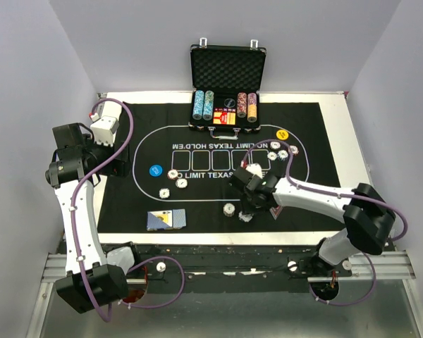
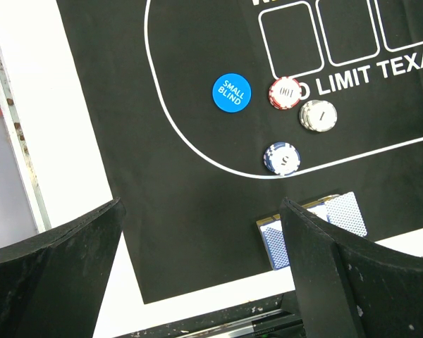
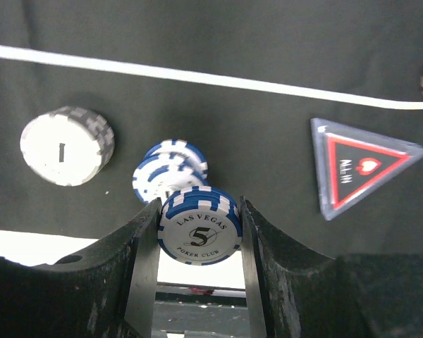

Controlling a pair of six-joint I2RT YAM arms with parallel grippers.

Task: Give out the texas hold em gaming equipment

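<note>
Two fingers of the right gripper [image 3: 199, 224] are clamped on opposite rims of a blue-edged "5" chip [image 3: 199, 239], its face turned to the wrist camera. At 12 o'clock from that chip stands a blue chip stack [image 3: 170, 172]; contact between the two cannot be determined. A white chip stack [image 3: 67, 144] stands apart at 10 o'clock, and the red triangular marker [image 3: 359, 165] lies at 2 o'clock with bare mat [image 3: 254, 105] between. The mat's near edge runs close behind the right fingers. The left gripper [image 2: 201, 271] has its jaws fully apart with nothing between them, high over the mat's left edge, about halfway along it. From it, the blue button [image 2: 232, 92] lies at 12 o'clock, and a red chip [image 2: 285, 92], a white chip [image 2: 317, 115] and a blue chip [image 2: 281, 157] cluster at 1 o'clock along the printed oval line. The playing cards [image 2: 345, 215] lie beside the mat's near edge, partly hidden by the left gripper's right-hand finger. In the top view the yellow button [image 1: 282, 134] lies at 2 o'clock on the mat, below the open case [image 1: 228, 70].
</note>
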